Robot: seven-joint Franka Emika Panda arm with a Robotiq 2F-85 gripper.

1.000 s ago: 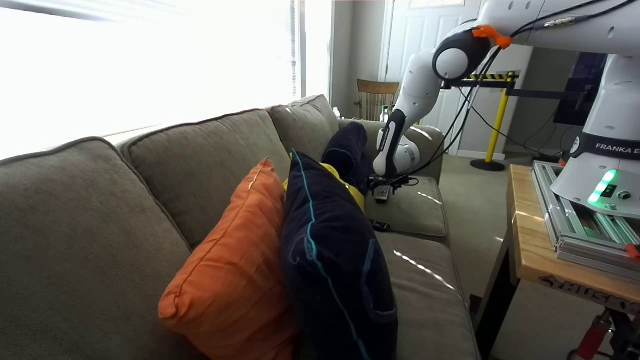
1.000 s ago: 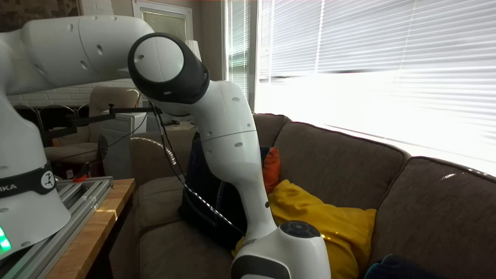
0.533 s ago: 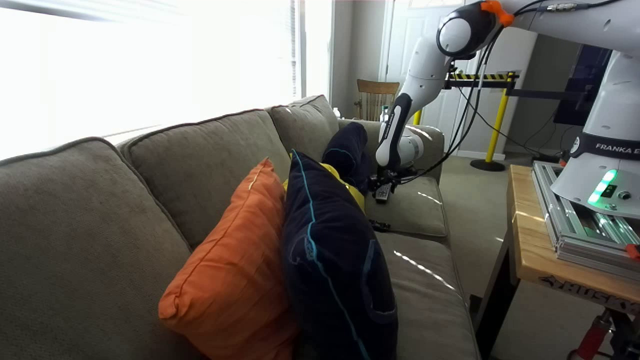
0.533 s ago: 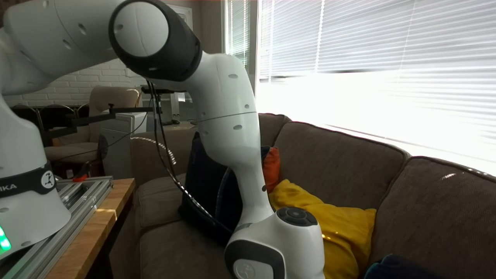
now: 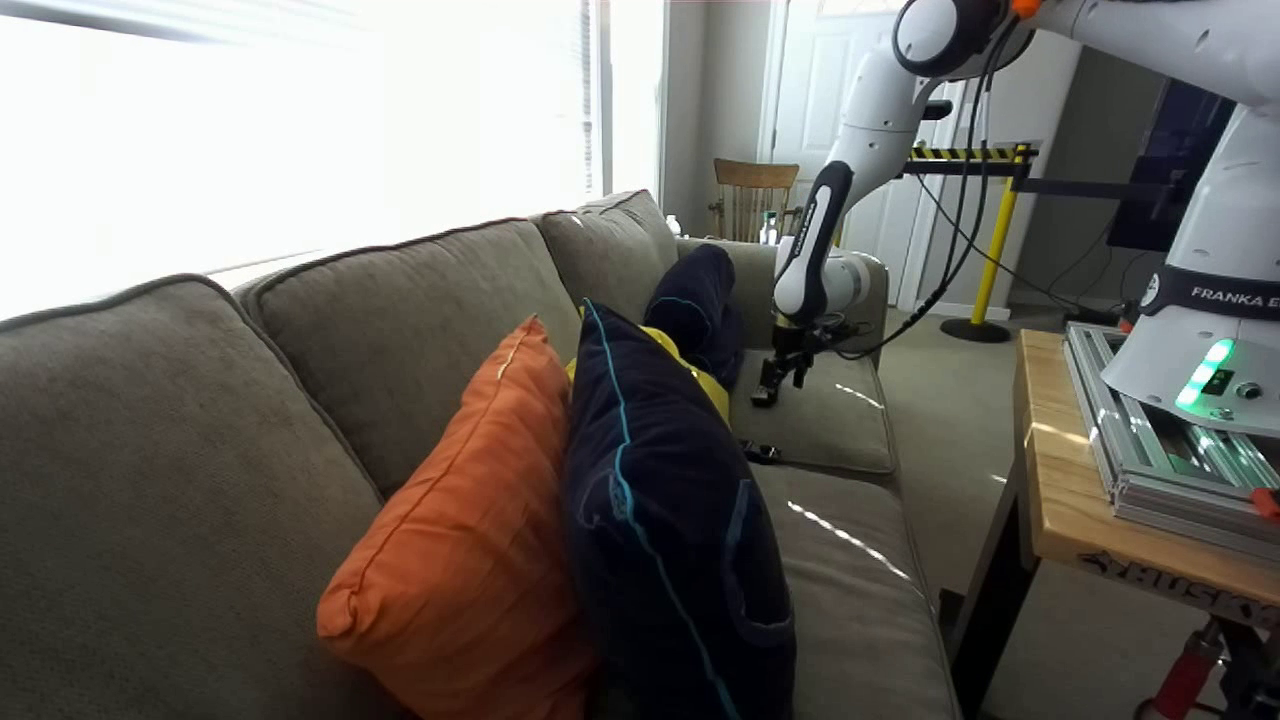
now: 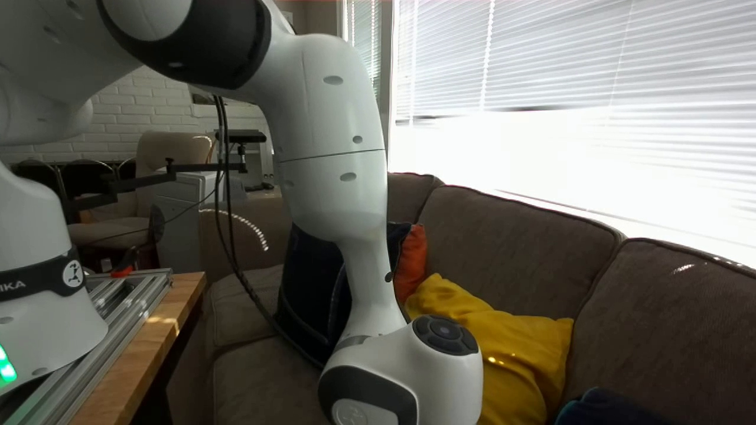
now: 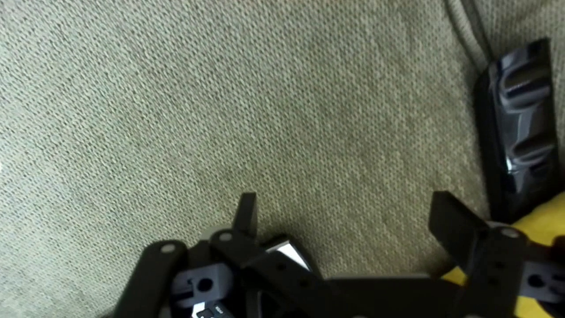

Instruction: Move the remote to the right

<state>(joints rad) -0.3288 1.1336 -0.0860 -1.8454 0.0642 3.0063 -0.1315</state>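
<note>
Dee: How far along are you with the remote (image 7: 291,256)?

Me: Line-up-before-the-grab stage, I'd say. My gripper (image 7: 344,202) is spread wide, pinching nothing, with the seat (image 7: 265,110) showing through the gap. The remote's lying on that seat, apart from the yellow pillow (image 7: 540,225), mostly hidden under the finger (image 7: 246,214) farther from the pillow.

Dee: Next move?

Me: I'd scoot away from the pillow a touch so the remote ends up mid-gap, twist to take it across its narrow side, then drop, squeeze and carry it right. Whose "right" that is, no clue tbh.

Dee: And which way's it pointing?

Me: Partly guessing, since the gripper blocks most of it. Looks face up. Long axis seems slanted to my grip, and the end I can see seems to aim past the pillow, toward the shiny black gadget (image 7: 521,130) right beside it. Can't tell if that's the front end.
</note>
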